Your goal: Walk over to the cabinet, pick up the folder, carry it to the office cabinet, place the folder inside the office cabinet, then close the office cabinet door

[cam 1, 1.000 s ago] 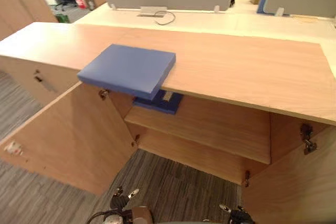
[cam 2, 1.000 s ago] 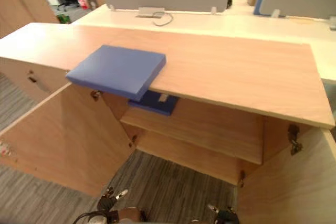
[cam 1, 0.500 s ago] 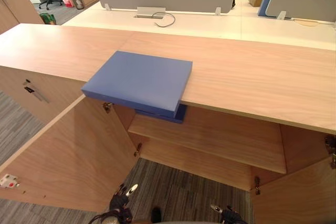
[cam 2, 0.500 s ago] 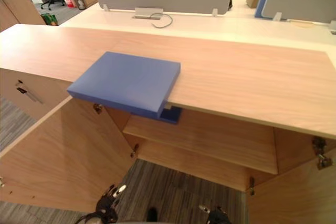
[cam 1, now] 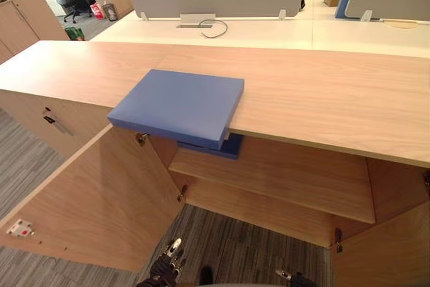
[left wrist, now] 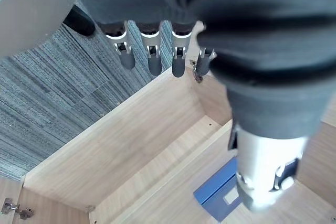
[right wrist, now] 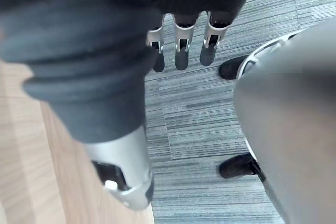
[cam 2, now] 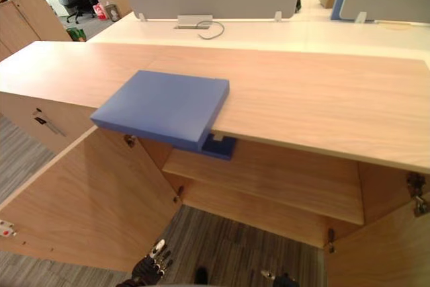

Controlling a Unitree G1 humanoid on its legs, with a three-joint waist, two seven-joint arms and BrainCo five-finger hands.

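Left door at 8 o'clock and right door at 4 hang wide open, so it's a straight shot in between. Folder overhangs the top at 10, and a second folder sits on the shelf right under it. Rest of the shelf, out toward 4, is bare.

You've got both head eyes looking down from above and behind the left hand and right hand, sharing the open cabinet and blue folder ahead of them. Left wrist camera sits tight on its hand, facing past the fingers onto the cabinet's shelf. Right wrist camera, just as close, faces carpet beyond its fingers.
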